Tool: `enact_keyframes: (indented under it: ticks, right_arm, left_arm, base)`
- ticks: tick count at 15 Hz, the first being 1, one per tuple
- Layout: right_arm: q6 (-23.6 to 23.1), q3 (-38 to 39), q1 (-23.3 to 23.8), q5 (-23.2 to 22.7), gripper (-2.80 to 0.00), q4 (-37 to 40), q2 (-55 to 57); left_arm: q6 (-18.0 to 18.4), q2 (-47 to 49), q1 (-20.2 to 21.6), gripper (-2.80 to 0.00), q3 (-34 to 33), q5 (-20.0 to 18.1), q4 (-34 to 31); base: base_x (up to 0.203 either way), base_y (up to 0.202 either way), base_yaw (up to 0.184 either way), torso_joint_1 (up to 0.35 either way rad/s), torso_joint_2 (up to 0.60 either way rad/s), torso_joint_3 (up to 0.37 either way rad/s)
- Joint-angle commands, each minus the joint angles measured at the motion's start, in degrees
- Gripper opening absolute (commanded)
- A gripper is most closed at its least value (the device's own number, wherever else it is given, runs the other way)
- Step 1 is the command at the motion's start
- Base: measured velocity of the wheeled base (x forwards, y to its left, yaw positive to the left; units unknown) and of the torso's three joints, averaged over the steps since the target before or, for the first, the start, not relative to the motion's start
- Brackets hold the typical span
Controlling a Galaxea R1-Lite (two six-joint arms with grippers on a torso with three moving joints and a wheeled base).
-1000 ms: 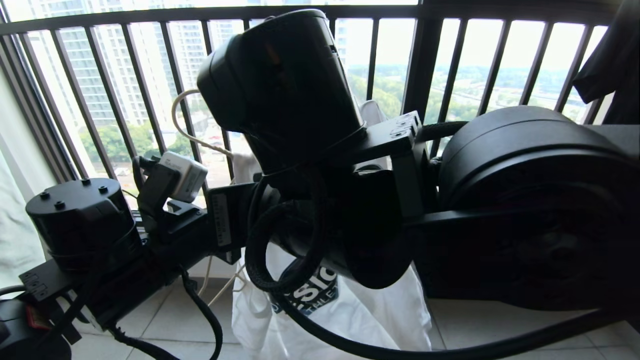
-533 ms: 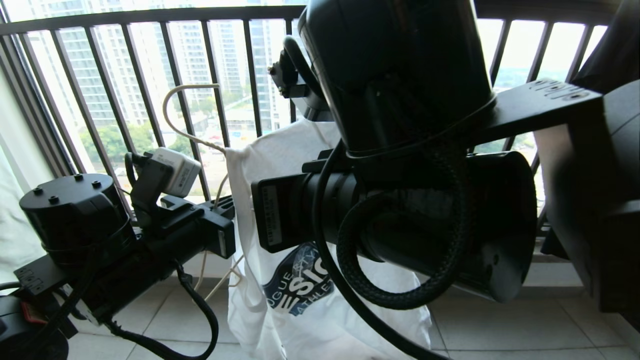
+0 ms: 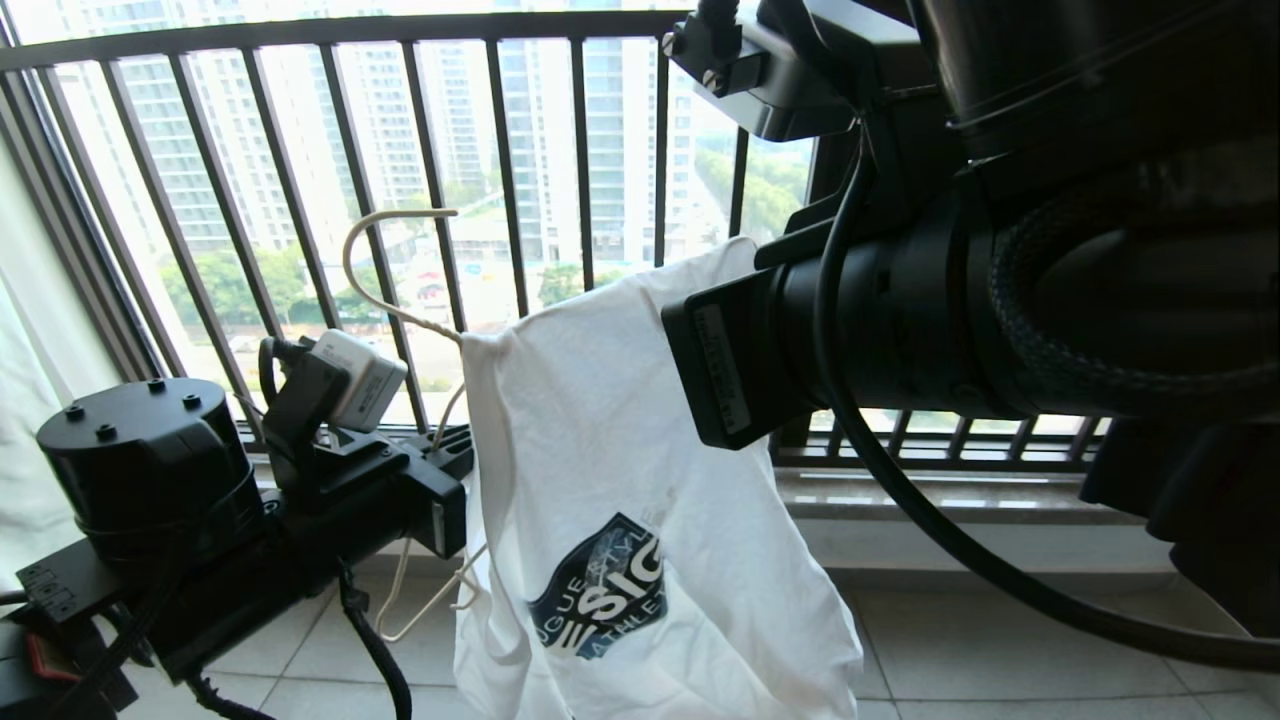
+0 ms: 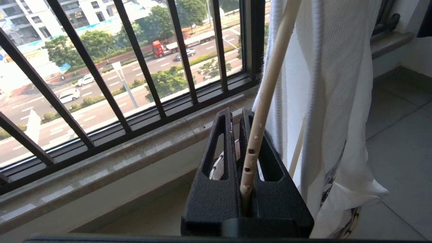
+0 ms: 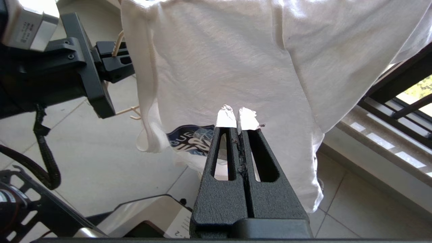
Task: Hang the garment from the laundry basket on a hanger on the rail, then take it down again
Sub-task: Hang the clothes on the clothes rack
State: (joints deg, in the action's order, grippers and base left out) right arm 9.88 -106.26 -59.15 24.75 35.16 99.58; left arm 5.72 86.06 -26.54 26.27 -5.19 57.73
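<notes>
The T-shirt (image 3: 610, 430) is plain white, with a dark blue chest logo (image 3: 600, 590) lettered in white. The hanger (image 3: 385, 300) is cream-white. Both grippers, left (image 4: 241, 135) and right (image 5: 238, 118), are matt black; the right's fingertips (image 5: 225, 118) are wrapped in white tape. The railing (image 3: 420, 150) is black. The floor tiles (image 3: 960, 650) are pale grey.
</notes>
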Motion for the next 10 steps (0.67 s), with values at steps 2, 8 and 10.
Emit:
enact_keyframes:
  ticks: [2,8,10]
  right_arm:
    - [-10.9,-1.1,1.6,-0.1,-2.80,0.9,1.4]
    - [-20.5,-3.3,2.6,0.0,0.00,0.7,3.3]
    - [-23.1,-3.3,2.7,0.0,0.00,0.7,3.4]
  left_arm:
    - [2.4,-1.3,0.0,-2.80,-3.0,-4.1,-0.3]
    - [4.6,-1.5,0.0,-2.80,-6.0,-7.9,-0.4]
    - [5.0,-2.0,0.0,-2.80,-6.5,-9.3,-0.4]
  base:
    - [0.000,0.000,0.000,0.000,0.00,0.000]
    - [0.000,0.000,0.000,0.000,0.00,0.000]
    - [0.000,0.000,0.000,0.000,0.00,0.000]
